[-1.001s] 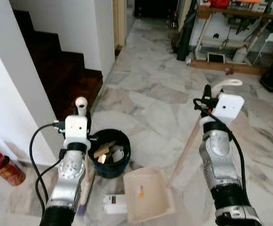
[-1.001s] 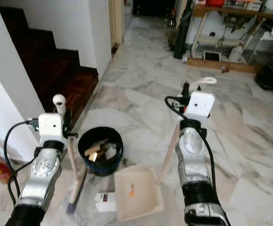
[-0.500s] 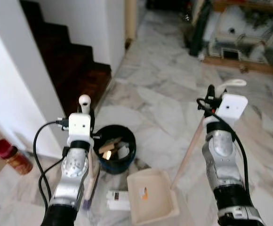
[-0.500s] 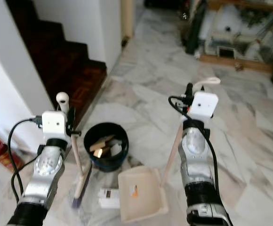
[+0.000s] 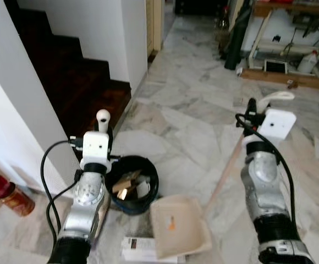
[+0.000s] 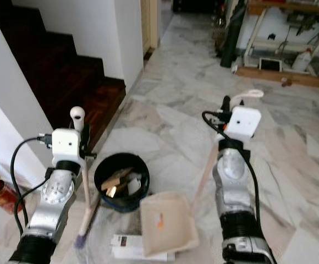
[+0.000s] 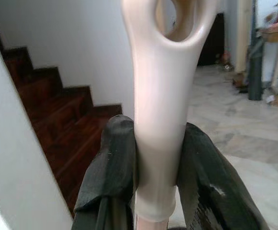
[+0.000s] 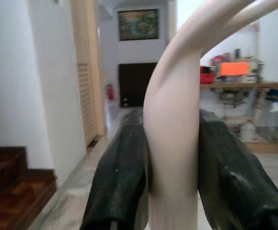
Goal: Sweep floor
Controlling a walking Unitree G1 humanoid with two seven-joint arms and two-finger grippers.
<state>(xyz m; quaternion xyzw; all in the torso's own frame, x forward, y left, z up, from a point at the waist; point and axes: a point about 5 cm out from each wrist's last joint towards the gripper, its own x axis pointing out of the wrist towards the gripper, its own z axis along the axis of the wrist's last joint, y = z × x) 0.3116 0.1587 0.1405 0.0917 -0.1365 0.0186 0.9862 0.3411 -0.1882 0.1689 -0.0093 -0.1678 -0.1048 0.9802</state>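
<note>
Dustpan (image 5: 179, 226) now overlaps box (image 5: 143, 248); left hand (image 7: 154, 172) pinches broom (image 7: 164, 96), right hand (image 8: 170, 158) pinches dustpan handle (image 8: 173, 143).

You have a cream long-handled broom (image 6: 85, 187) standing nearly upright, its looped plastic handle top (image 7: 165, 96) raised and its dark bristles down on the marble floor (image 5: 192, 121). The cream long-handled plastic dustpan (image 6: 168, 223) rests tilted on the floor, its stick leaning up to the right.

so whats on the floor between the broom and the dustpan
The black bin of scraps sits between the broom and the dustpan, and a small white box lies lower down, partly under the pan, in both eye views.
</note>
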